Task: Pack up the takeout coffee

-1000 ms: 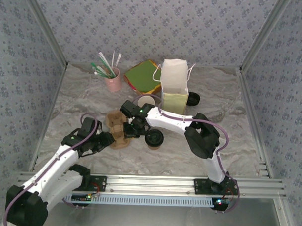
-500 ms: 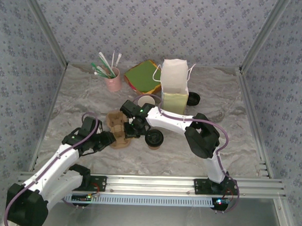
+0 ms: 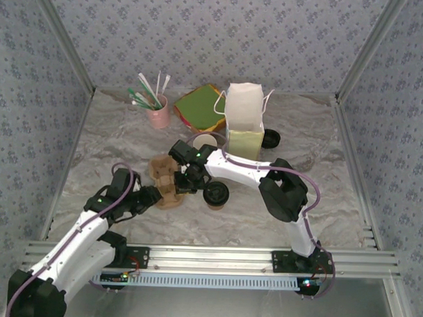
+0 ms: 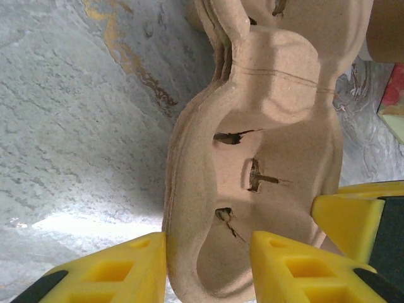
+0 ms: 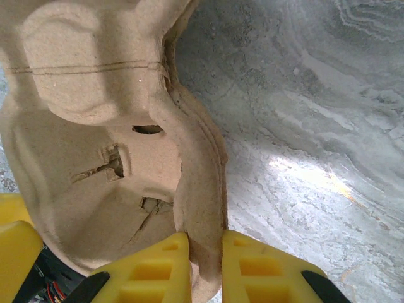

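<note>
The takeout coffee (image 3: pixel 216 193), a small brown cup with a black lid, stands just right of the brown cardboard cup carrier (image 3: pixel 165 179). My right gripper (image 3: pixel 187 181) is shut on the carrier's rim; in the right wrist view its yellow fingers (image 5: pixel 158 265) pinch the thin cardboard wall of the carrier (image 5: pixel 82 126). My left gripper (image 3: pixel 153 196) is at the carrier's near-left end. In the left wrist view it (image 4: pixel 208 246) is open, straddling the rim of the carrier (image 4: pixel 278 126), one finger against the outer wall and a gap at the other.
A white and yellow-green paper bag (image 3: pixel 244 121) stands open behind the right arm, with a loose black lid (image 3: pixel 270 138) beside it. An unlidded brown cup (image 3: pixel 205 142), a pink cup of straws (image 3: pixel 157 112) and green and red napkins (image 3: pixel 199 106) sit at the back.
My left arm has shifted slightly back toward its base, its gripper still at the carrier's end. The right arm, the carrier and the coffee have not moved.
</note>
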`<state>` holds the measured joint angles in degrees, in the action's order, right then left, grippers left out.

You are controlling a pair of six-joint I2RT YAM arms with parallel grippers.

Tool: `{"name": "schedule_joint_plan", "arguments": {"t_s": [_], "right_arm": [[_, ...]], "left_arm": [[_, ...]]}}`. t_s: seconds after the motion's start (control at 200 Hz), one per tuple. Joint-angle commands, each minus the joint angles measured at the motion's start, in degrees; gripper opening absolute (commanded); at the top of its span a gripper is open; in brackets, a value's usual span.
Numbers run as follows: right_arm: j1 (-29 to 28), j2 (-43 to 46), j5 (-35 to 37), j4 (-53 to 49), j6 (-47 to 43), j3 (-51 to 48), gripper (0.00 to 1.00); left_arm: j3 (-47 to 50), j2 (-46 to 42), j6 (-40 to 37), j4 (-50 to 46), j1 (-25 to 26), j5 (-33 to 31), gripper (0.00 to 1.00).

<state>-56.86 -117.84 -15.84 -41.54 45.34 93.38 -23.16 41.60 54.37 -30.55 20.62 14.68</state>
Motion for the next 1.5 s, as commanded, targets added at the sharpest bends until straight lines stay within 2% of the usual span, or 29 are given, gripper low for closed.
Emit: {"name": "schedule_joint_plan", "arguments": {"t_s": [0.0,0.31,0.83,1.084,1.499], "right_arm": [[-0.37,1.12,-0.95,-0.22,-0.78,0.26,0.14],[-0.53,0.84,-1.24,-0.24,-0.69,0.37,0.14],[-0.77,0.77,-1.2,-0.41,-0.62,0.33,0.17],[-0.77,0.77,-1.26,-0.43,-0.62,0.57,0.18],[-0.97,0.85,-1.3,-0.39,-0.95,1.18,0.18]], "left_arm": [[0.0,-1.66,1.47,6.72,0.03,5.03,0.39],[0.7,-7.63,3.02,7.1,-0.15,4.65,0.39],[0.75,-9.39,3.46,9.41,-0.14,7.19,0.38],[3.26,-10.11,6.09,14.35,-0.14,8.77,0.38],[4.44,-8.29,6.87,13.77,-0.14,7.08,0.4]]}}
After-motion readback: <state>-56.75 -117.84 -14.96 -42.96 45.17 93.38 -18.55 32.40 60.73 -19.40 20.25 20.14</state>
